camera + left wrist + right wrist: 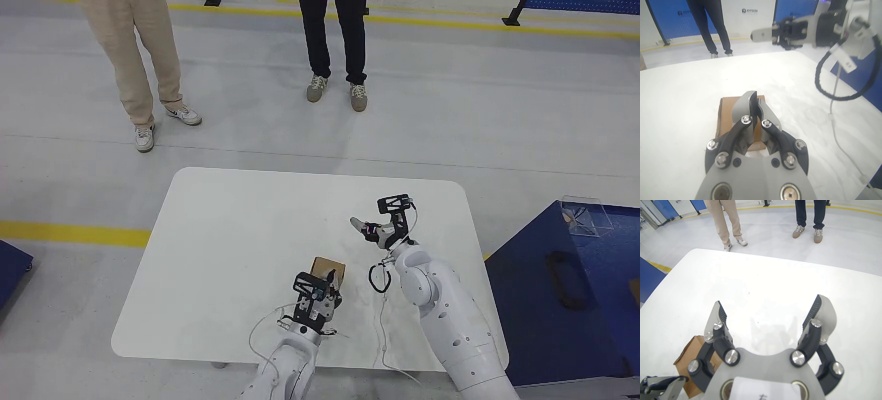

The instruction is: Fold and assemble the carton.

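With my left gripper [755, 94] jaws together over the top of the brown carton [727, 113], near the middle of the table's [687, 85] near edge, and my right gripper [770, 300] jaws apart over bare table, one-sided pressure could skid or crush the carton.

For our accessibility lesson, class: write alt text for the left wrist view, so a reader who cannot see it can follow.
The left gripper, shut, sits over a brown carton lying on a white table. Farther off, the right gripper hangs above the table, a black cable looped beneath its wrist.
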Motion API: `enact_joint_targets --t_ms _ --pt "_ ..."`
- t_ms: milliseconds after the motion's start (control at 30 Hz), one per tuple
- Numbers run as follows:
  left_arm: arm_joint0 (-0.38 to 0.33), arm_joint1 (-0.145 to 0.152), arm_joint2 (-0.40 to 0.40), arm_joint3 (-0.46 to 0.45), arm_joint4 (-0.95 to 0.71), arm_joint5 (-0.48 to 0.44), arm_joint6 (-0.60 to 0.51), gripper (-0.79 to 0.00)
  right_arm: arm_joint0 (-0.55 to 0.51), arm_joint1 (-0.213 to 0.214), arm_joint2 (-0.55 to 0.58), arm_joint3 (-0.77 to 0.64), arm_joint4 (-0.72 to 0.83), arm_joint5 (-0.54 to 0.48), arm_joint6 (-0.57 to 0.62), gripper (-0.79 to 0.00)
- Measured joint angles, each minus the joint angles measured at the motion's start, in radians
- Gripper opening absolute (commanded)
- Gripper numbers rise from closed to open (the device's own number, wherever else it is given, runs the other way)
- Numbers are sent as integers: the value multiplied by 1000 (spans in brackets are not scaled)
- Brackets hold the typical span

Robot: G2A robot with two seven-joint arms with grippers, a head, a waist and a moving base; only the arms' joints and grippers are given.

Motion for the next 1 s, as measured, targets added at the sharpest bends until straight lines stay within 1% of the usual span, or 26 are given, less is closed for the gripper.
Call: enact_joint_targets --t_ms 67,233,267,400,433,667,700,767,833,867,900,933,1000 --pt "4 1 -2 2 -5 -2 14 -785 0 0 0 0 0 0 0 0" --pt "-16 0 2 40 -4 9 -45 -785 0 0 0 0 0 0 0 0" --pt "-19 -1 4 41 -7 11 -38 -785 0 0 0 0 0 0 0 0" --pt "-12 -3 -2 25 -48 4 61 -785 0 0 0 0 0 0 0 0" --pt "-12 -2 -4 28 -50 4 68 -785 0 0 0 0 0 0 0 0" --pt "-39 -2 2 90 -29 16 -35 -785 0 0 0 0 0 0 0 0" --pt "-39 -4 2 81 -37 21 -20 -785 0 0 0 0 0 0 0 0" --pt "-30 -5 -1 55 -60 18 50 -785 0 0 0 0 0 0 0 0" --pt "-6 -4 -9 15 -91 2 172 -785 0 0 0 0 0 0 0 0" --pt "5 -2 -14 0 -104 -13 227 -329 0 0 0 0 0 0 0 0" --pt "20 0 -23 -17 -113 -26 303 0 0 0 0 0 0 0 0 0" --pt "31 1 -30 -27 -122 -34 358 -784 0 0 0 0 0 0 0 0" --pt "44 2 -36 -35 -140 -44 439 -770 0 0 0 0 0 0 0 0"
